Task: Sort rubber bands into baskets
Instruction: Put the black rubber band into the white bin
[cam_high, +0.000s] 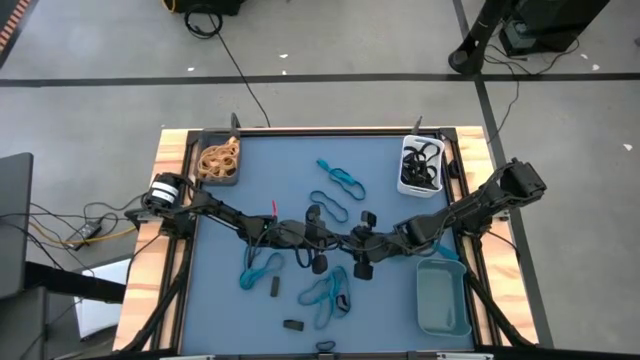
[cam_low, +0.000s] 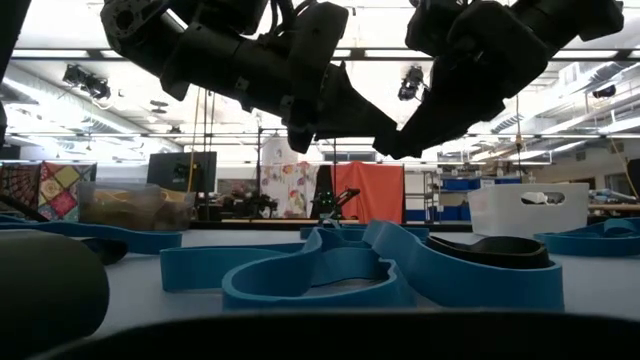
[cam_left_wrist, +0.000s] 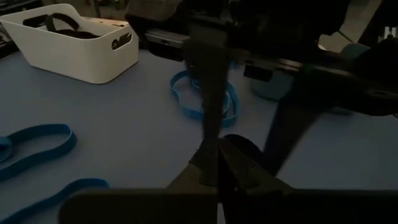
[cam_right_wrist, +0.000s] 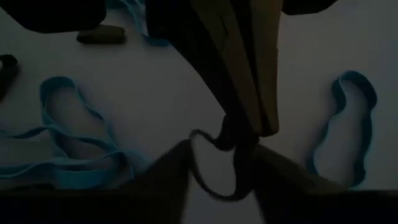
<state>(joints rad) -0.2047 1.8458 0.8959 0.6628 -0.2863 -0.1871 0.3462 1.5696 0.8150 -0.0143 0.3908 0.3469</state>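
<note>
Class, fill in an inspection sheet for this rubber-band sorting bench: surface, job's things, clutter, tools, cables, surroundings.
Surface: blue mat on a wood-edged table.
Job's things: tan bands in the dark basket; black bands in the white basket; teal basket looks empty; blue bands and black bands loose on the mat.
Clutter: small dark blocks on the mat.
Tools: left tool shut on a black band; right tool meets it mid-mat, grip unclear.
Cables: black cable across the floor.
Surroundings: grey floor; workshop behind.
</note>
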